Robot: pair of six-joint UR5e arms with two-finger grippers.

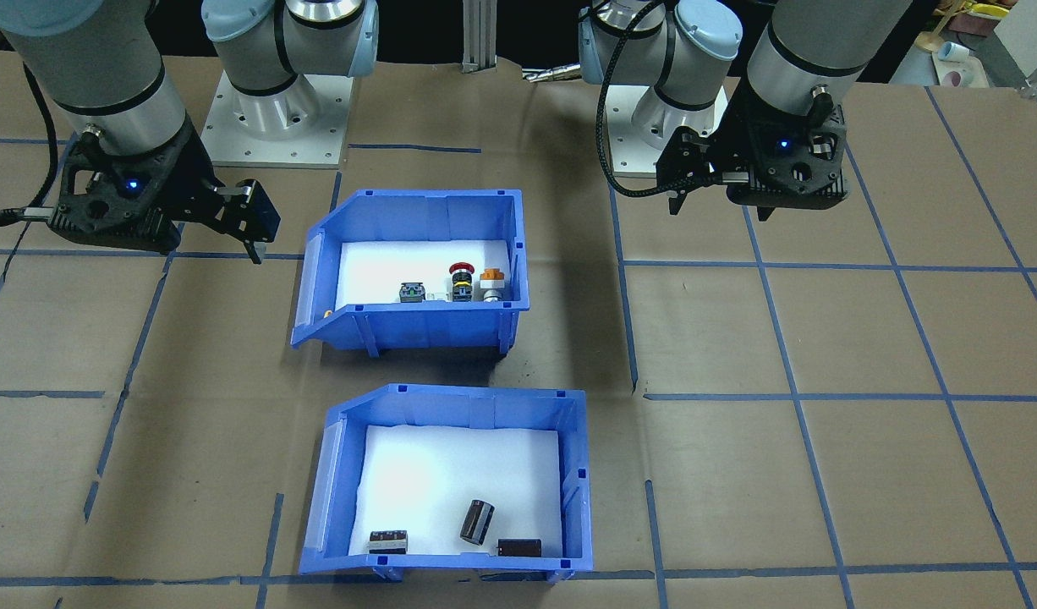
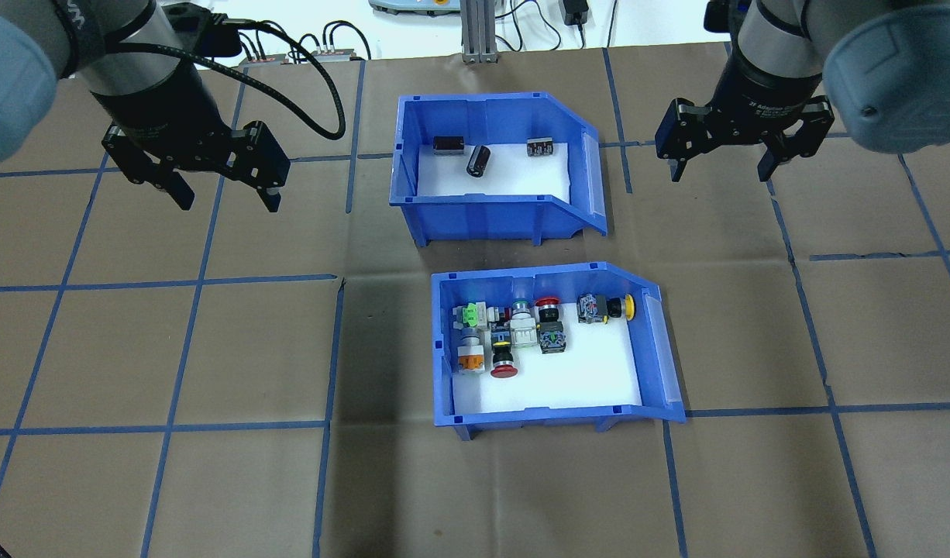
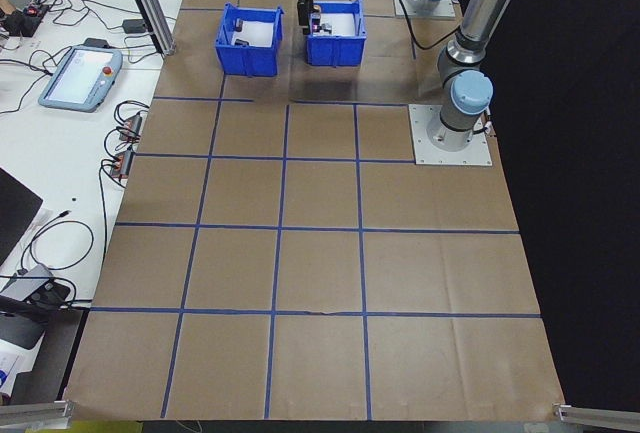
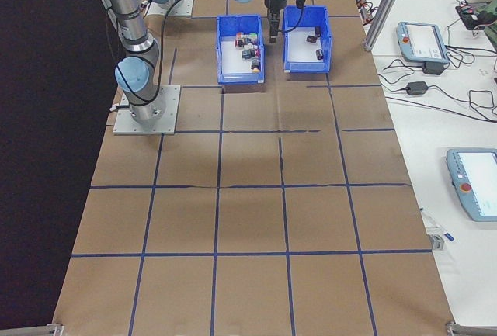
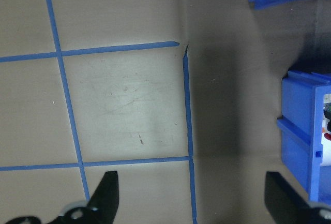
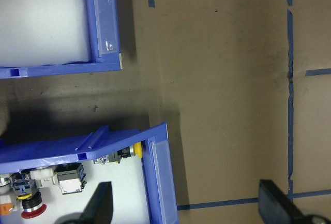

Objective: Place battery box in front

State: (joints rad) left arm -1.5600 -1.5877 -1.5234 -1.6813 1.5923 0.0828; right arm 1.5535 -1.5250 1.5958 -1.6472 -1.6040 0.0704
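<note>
Table: we see brown paper [image 2: 211, 349] gridded with blue tape.
Battery box [image 2: 487, 209]: sits on the far side from the robot, beyond the switch bin [image 2: 552, 415], holding 3 dark items [image 2: 478, 160].
Left gripper [image 2: 215, 174]: fingers apart, holding nothing, hovering left of the battery box.
Right gripper [image 2: 727, 159]: fingers apart, holding nothing, hovering right of it.
</note>
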